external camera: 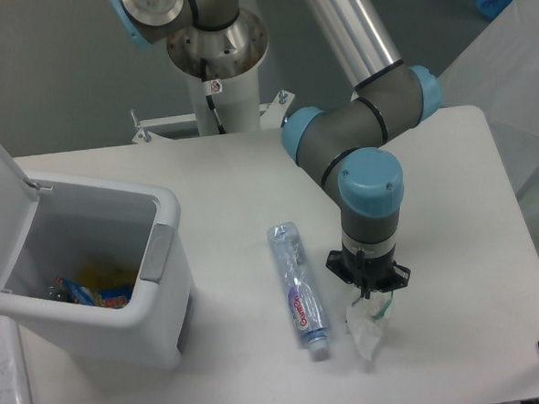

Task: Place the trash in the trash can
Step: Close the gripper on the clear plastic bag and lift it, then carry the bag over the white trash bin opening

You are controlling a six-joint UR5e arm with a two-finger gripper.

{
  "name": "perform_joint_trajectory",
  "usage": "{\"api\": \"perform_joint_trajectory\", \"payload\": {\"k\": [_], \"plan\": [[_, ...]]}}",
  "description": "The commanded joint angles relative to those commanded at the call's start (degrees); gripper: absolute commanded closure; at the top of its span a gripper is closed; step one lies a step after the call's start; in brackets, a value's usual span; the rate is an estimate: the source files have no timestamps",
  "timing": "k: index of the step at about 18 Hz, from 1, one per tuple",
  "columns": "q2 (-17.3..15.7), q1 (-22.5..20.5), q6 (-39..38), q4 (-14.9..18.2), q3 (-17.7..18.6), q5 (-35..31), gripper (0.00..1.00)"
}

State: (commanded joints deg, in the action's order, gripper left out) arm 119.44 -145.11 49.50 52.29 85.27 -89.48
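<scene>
Red-blue label on flattened bottle [299, 290], wording unreadable

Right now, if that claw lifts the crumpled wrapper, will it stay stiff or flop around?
Probably floppy: the wrapper looks like thin, crinkled film dangling below the claw. It is likely very light, being so small beside the bottle. It might slip, since only its top seems pinched.

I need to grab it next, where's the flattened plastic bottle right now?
The flattened bottle lies on the white table, front centre, between the open trash can and the gripper over the crumpled wrapper.
</scene>
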Motion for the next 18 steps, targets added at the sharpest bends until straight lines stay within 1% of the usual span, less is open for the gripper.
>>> {"api": "perform_joint_trajectory", "payload": {"k": [3,4,6,9,11,13,18], "plan": [[-0.2,-0.4,-4.0,0.0,-3.3,5.6,1.0],[-1.0,-0.6,-4.9,0.0,-3.6,8.0,1.0],[-3.1,-0.8,-5.4,0.0,-3.6,11.8,1.0],[-5.7,-0.5,-5.8,0.1,-3.4,14.6,1.0],[-8.3,0.0,-7.8,0.1,-3.1,16.9,1.0],[-11.2,1.1,-9.2,0.1,-2.7,19.2,1.0],[-16.2,3.9,-10.9,0.1,-2.7,24.9,1.0]]}}
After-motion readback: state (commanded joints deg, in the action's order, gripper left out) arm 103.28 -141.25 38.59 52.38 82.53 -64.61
